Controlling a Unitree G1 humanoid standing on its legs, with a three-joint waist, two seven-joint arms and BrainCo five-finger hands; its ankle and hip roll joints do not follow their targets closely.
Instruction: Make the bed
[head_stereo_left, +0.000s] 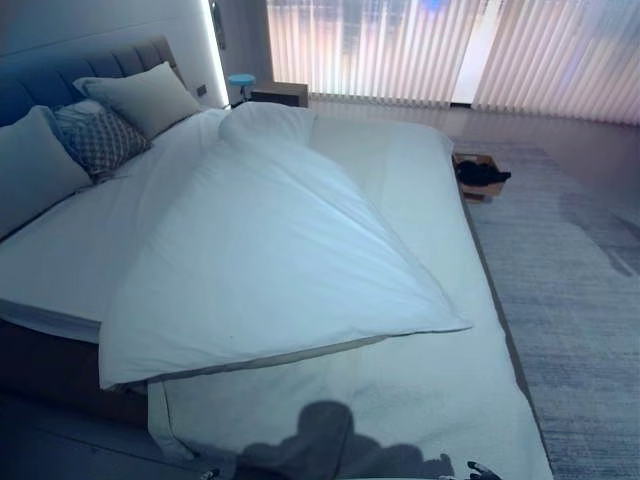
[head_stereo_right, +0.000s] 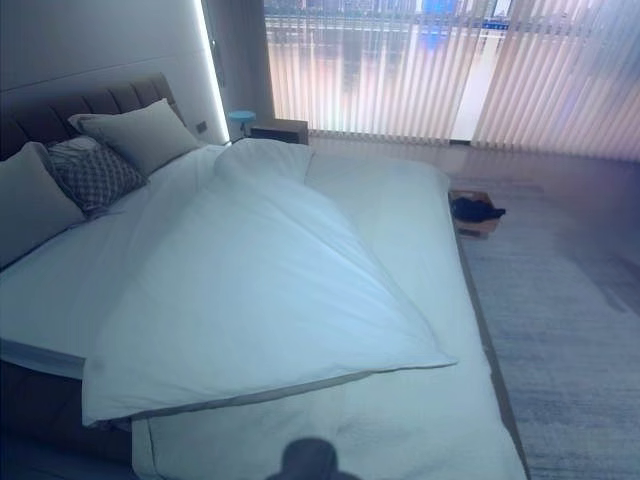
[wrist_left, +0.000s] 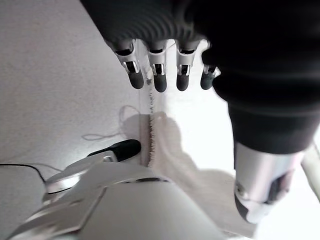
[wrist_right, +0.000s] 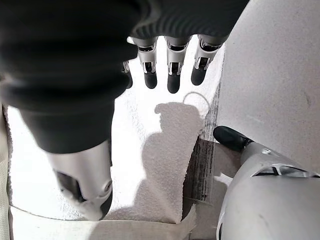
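A white duvet lies crumpled and skewed across the bed, folded over itself so that one pointed corner reaches toward the bed's right edge while its lower hem runs slanting toward the near left side, leaving the white sheet bare along the right side and along the near side. At the head end, against the padded headboard, stand two plain pillows with a patterned cushion between them, all on the left half of the bed. Past the bed's far side a small bedside table stands before the vertical blinds, and on the grey rug just beside the bed's right edge lies a low box with something dark in it. The left hand hangs above the floor and the edge of the white bedding, fingers straight and relaxed, holding nothing. The right hand hangs likewise over white cloth at the bed's near side, fingers straight and empty.
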